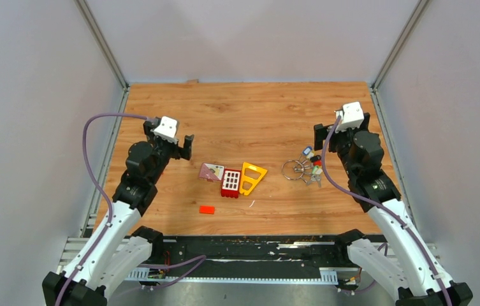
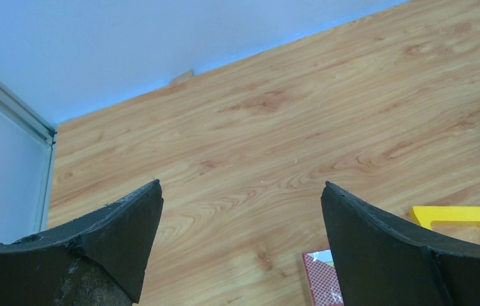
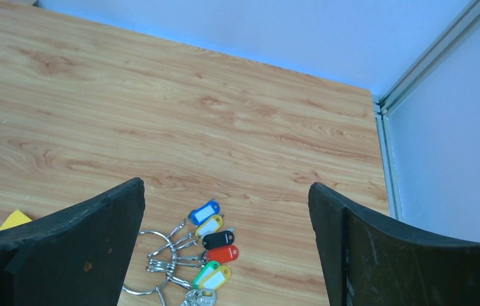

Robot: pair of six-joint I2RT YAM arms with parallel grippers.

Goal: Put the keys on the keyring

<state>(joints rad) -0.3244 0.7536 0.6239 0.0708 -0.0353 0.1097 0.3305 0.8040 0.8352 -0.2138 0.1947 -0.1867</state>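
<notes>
Well, yellow frame (image 1: 252, 178) lies near keyring (image 1: 292, 169); left claw (image 2: 240, 191), right claw (image 3: 225, 185) both wide.

High rear overview of table (image 1: 250, 115); wrist views low, facing forward

White arms (image 1: 117, 224), purple cables (image 1: 85, 143), black claws (image 2: 241, 183) (image 3: 226, 183)

Nothing readable anywhere here: the white label slips on the coloured tags of the keys (image 3: 211, 245), just beside the keyring (image 1: 292, 169), show no legible writing.
</notes>
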